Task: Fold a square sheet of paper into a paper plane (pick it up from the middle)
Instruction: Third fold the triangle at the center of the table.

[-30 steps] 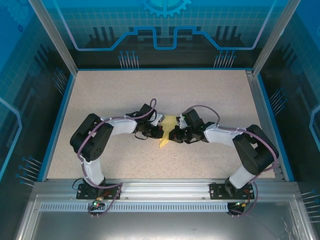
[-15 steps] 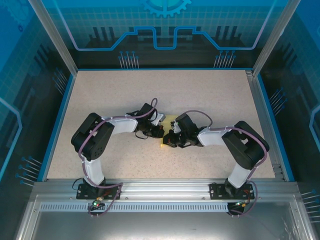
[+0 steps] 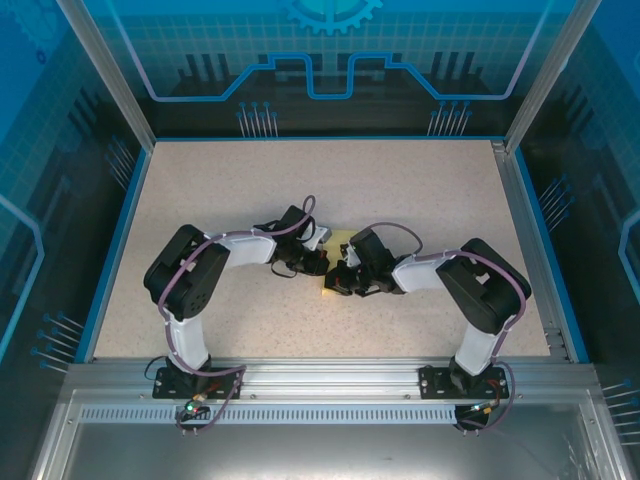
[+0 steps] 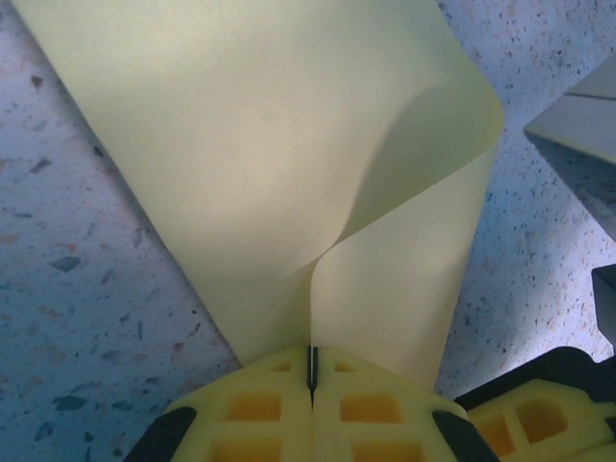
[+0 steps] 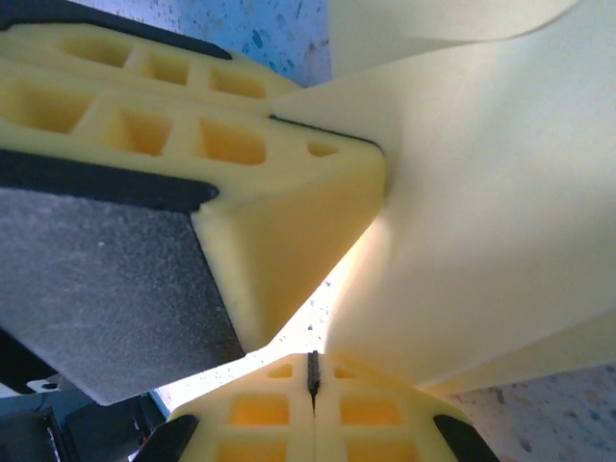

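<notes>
In the top view the two arms bend inward and meet just below the middle of the table, with the left gripper and right gripper almost touching. The pale-yellow paper lies between them. Only small bits of it peek out there, one above the grippers and one below them. In the left wrist view the left gripper's yellow fingers sit at the bottom centre, pressed together with only a thin dark seam between them. They pinch the paper where a fold line runs into that seam. From there the sheet fans up and out over the speckled table. Its right side bulges and curls over itself, so it is raised rather than flat. A finger of the right gripper shows at the lower right of that frame. In the right wrist view the right gripper is likewise closed at the bottom centre, and the paper comes down to its seam from the right, pinched there. The left gripper's fingers fill the upper left of that frame, closed on the same sheet, which spreads across the right half.
</notes>
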{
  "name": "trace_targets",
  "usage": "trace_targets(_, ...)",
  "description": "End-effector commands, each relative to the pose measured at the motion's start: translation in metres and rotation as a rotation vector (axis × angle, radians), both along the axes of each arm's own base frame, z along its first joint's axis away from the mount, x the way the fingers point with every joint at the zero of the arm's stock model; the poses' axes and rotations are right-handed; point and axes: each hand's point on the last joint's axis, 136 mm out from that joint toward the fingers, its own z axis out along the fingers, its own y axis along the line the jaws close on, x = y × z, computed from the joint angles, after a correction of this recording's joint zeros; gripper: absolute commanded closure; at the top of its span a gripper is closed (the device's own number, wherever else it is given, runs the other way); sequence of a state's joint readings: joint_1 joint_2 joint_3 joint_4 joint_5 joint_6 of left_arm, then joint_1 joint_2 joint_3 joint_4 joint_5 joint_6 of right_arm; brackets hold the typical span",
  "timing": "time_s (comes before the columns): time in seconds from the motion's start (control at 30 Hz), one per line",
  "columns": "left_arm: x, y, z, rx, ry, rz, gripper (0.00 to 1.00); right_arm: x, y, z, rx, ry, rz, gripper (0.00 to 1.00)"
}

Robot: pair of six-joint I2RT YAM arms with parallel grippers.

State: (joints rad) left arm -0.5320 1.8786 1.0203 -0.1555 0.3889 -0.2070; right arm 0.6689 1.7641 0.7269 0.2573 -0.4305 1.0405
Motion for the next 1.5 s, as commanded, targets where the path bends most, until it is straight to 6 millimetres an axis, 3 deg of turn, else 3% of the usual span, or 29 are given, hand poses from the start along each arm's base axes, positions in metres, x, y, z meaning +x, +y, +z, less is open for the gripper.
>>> trace_targets(0.0, -0.007, 0.001, -0.009, 0.019, 0.033, -0.026, 0.95, -0.008, 0.005, -0.004, 0.011, 0.007, 0.02, 1.0)
trace_targets(0.57, -0.006, 0.0, -0.009, 0.021, 0.035, -0.033, 0.95, -0.011, -0.002, -0.018, -0.03, 0.019, 0.006, 1.0)
trace_targets(0.83, -0.005, 0.0, -0.004, 0.016, 0.027, -0.034, 0.95, -0.004, -0.005, 0.007, -0.014, -0.036, -0.002, 1.0)
trace_targets(0.97, -0.004, -0.002, -0.002, 0.011, 0.022, -0.035, 0.95, 0.009, -0.038, 0.014, -0.128, -0.084, -0.077, 1.0)
trace_targets(1.1, -0.004, -0.002, -0.001, 0.011, 0.021, -0.036, 0.95, 0.036, -0.069, 0.019, -0.165, -0.103, -0.139, 1.0)
trace_targets(1.33, -0.004, -0.002, 0.0, 0.011, 0.016, -0.036, 0.95, 0.087, -0.072, 0.018, -0.29, -0.114, -0.061, 1.0)
trace_targets(1.47, -0.004, -0.002, 0.0, 0.015, 0.015, -0.041, 0.95, 0.103, -0.072, 0.013, -0.311, -0.083, -0.031, 1.0)
